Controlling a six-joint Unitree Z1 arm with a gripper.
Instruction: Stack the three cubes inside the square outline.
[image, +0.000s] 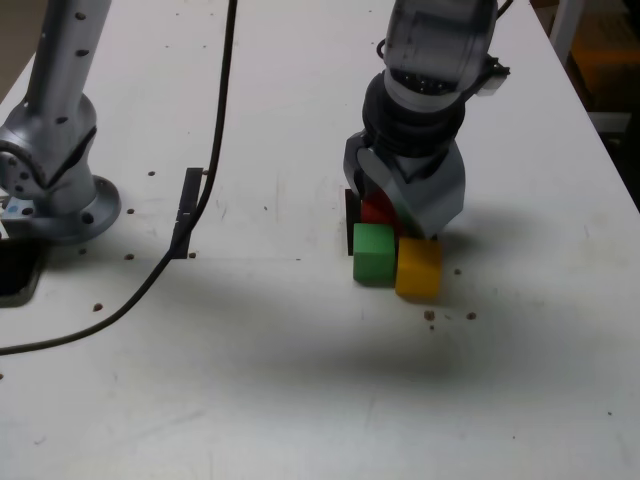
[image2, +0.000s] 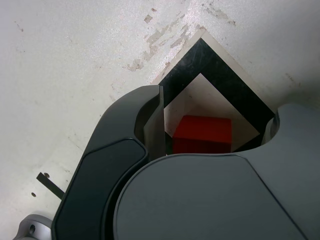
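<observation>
One red cube (image2: 202, 131) is sitting inside the square outline (image2: 222, 80), between the gripper's (image2: 212, 137) parted fingers (image2: 152, 122).
Fingers are standing open on either side of the red cube without clamping it, as the wrist view shows; the cube is resting on the outline's white centre. In the exterior view the green cube (image: 374, 253) and yellow cube (image: 418, 267) are lying side by side, touching, on the white desk (image: 300, 380) just in front of the gripper, green on that view's left. Farther to the exterior view's left, a black cable (image: 205, 190) is crossing a short tape strip (image: 187, 213).
</observation>
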